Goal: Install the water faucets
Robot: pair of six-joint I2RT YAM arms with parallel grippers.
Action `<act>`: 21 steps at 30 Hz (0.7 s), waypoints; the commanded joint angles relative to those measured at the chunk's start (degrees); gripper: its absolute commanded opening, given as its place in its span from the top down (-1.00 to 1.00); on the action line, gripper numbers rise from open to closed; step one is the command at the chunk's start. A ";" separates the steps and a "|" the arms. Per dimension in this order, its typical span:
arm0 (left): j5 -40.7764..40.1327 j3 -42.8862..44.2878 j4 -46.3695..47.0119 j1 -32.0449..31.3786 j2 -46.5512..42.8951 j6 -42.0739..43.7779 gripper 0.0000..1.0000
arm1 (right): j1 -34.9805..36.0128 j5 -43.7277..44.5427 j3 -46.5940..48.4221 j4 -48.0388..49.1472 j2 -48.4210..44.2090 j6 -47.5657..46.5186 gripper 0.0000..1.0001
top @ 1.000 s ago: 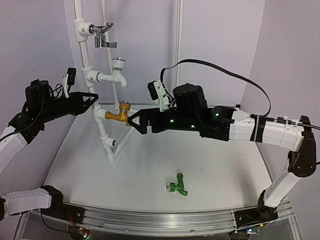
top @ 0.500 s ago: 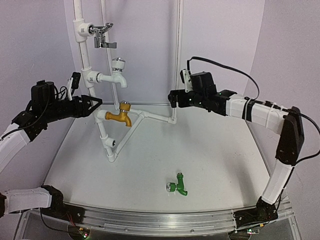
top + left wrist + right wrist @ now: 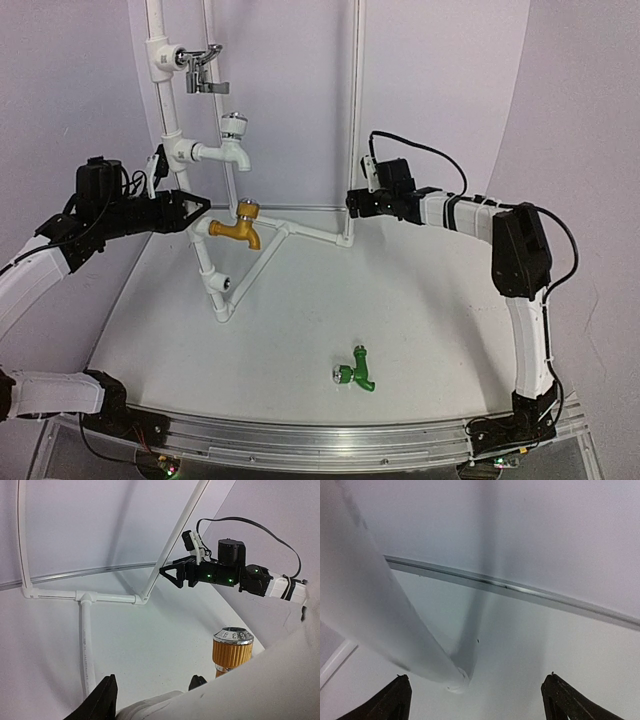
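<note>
From where I stand, the bright-green tap (image 3: pixel 355 369) lies on its side on the worktop (image 3: pixel 430 320), near the front edge and well apart from both arms, so nobody has picked it up yet. The left end effector (image 3: pixel 198 208) sits at the white pipe frame (image 3: pixel 312 234), just left of the brass-yellow tap (image 3: pixel 236 230). Its fingers (image 3: pixel 107 698) stand either side of a white fitting, but I cannot tell whether they press on it or merely straddle it. The right end effector (image 3: pixel 352 203) hovers far back by the upright pipe, released, jaws spread wide with nothing between them but a blurred length of pipe. I judge the step in hand to be the turn toward the last tap, with the fetch itself not yet begun. Next, one arm has to come down to the near worktop, close on the green body clear of the silvery knob, and carry it to what looks like a free socket (image 3: pixel 226 287) low on the frame, though it is too small to be sure.
</note>
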 commanded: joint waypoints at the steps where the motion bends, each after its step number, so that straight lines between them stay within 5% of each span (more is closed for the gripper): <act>1: 0.27 2.71 1.38 0.55 1.27 -6.40 0.07 | 0.83 -6.19 4.64 11.87 2.87 -5.16 -0.79; 7: 2.53 3.94 1.99 0.48 3.41 -7.06 0.23 | 0.80 -2.77 1.97 23.21 4.17 -5.94 -0.53; 18: 1.06 0.79 5.12 0.20 1.02 -7.51 0.59 | 1.06 -5.69 -3.67 33.46 2.65 -7.42 0.93; 21: 1.11 -0.78 6.89 0.21 -0.08 -7.70 0.74 | 1.06 -3.70 -8.42 35.05 -0.10 -7.10 1.00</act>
